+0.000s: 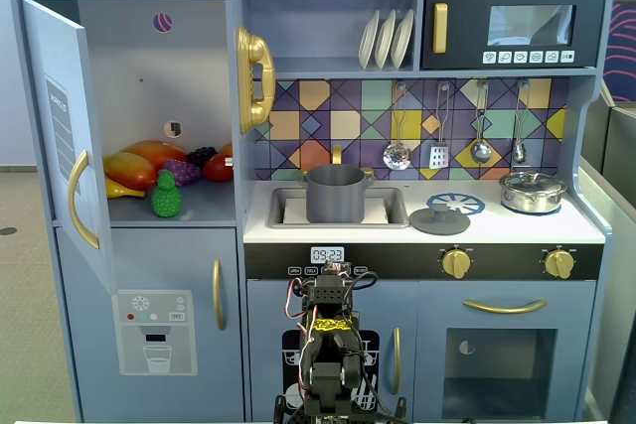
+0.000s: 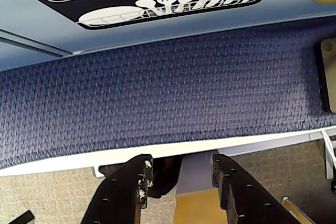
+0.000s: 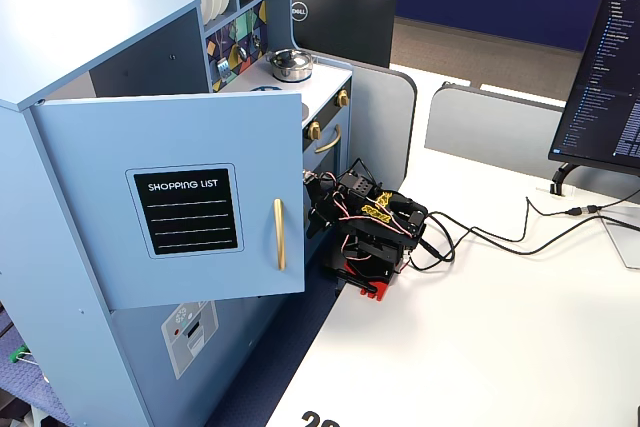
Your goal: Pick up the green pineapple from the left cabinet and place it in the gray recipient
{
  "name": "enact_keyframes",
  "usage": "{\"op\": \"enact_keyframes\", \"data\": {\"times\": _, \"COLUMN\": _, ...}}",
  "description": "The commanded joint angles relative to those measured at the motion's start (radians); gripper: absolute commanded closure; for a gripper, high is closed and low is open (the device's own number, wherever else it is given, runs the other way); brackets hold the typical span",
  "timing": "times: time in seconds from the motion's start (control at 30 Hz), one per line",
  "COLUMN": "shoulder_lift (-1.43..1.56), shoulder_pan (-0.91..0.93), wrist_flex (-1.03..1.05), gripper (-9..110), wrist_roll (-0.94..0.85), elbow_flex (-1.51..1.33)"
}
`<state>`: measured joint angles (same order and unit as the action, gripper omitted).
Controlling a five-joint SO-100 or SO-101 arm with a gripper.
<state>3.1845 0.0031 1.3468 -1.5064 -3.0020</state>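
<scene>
The green pineapple (image 1: pixel 166 196) stands upright at the front of the shelf in the left cabinet (image 1: pixel 149 67), whose blue door (image 1: pixel 60 126) is swung open; the door (image 3: pixel 170 212) also shows in the side fixed view. The gray recipient (image 1: pixel 335 193) stands in the sink. My arm (image 1: pixel 333 345) is folded low in front of the kitchen, far below both things. In the wrist view my gripper (image 2: pixel 181 163) is open and empty, with its fingertips (image 2: pixel 143 174) over the white table edge and blue carpet.
Orange-yellow mangoes (image 1: pixel 139 166) and purple grapes (image 1: pixel 184 168) lie behind the pineapple. A flat gray lid (image 1: pixel 439 217) and a shiny silver pot (image 1: pixel 533 191) sit on the counter. A gold phone (image 1: pixel 254 76) hangs beside the cabinet. Cables (image 3: pixel 480 237) and a monitor (image 3: pixel 600 77) are on the white table.
</scene>
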Motion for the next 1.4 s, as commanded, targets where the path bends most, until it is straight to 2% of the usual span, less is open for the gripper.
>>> {"op": "enact_keyframes", "data": {"times": 0.0, "shoulder_lift": -0.006, "shoulder_pan": 0.06, "wrist_flex": 0.184, "gripper": 101, "wrist_roll": -0.034, "elbow_flex": 0.0}}
{"op": "enact_keyframes", "data": {"times": 0.27, "shoulder_lift": -0.006, "shoulder_pan": 0.048, "wrist_flex": 0.181, "gripper": 101, "wrist_roll": -0.052, "elbow_flex": 0.0}}
{"op": "enact_keyframes", "data": {"times": 0.33, "shoulder_lift": -0.006, "shoulder_pan": -0.006, "wrist_flex": 0.11, "gripper": 101, "wrist_roll": -0.011, "elbow_flex": 0.002}}
{"op": "enact_keyframes", "data": {"times": 0.4, "shoulder_lift": -0.009, "shoulder_pan": -0.133, "wrist_flex": -0.077, "gripper": 101, "wrist_roll": 0.135, "elbow_flex": 0.025}}
{"op": "enact_keyframes", "data": {"times": 0.47, "shoulder_lift": -0.035, "shoulder_pan": -0.296, "wrist_flex": -0.417, "gripper": 101, "wrist_roll": 0.218, "elbow_flex": 0.058}}
{"op": "enact_keyframes", "data": {"times": 0.6, "shoulder_lift": -0.189, "shoulder_pan": -0.537, "wrist_flex": -1.012, "gripper": 95, "wrist_roll": 0.137, "elbow_flex": 0.172}}
{"op": "enact_keyframes", "data": {"times": 0.67, "shoulder_lift": -0.321, "shoulder_pan": -0.637, "wrist_flex": -1.192, "gripper": 92, "wrist_roll": 0.021, "elbow_flex": 0.265}}
{"op": "enact_keyframes", "data": {"times": 0.77, "shoulder_lift": -0.448, "shoulder_pan": -0.729, "wrist_flex": -1.187, "gripper": 84, "wrist_roll": -0.026, "elbow_flex": 0.472}}
{"op": "enact_keyframes", "data": {"times": 0.9, "shoulder_lift": -0.555, "shoulder_pan": -0.756, "wrist_flex": -1.203, "gripper": 74, "wrist_roll": -0.064, "elbow_flex": 0.646}}
{"op": "enact_keyframes", "data": {"times": 1.17, "shoulder_lift": -0.644, "shoulder_pan": -0.762, "wrist_flex": -1.267, "gripper": 67, "wrist_roll": -0.103, "elbow_flex": 0.719}}
{"op": "enact_keyframes", "data": {"times": 1.37, "shoulder_lift": -0.742, "shoulder_pan": -0.782, "wrist_flex": -1.345, "gripper": 66, "wrist_roll": -0.121, "elbow_flex": 0.773}}
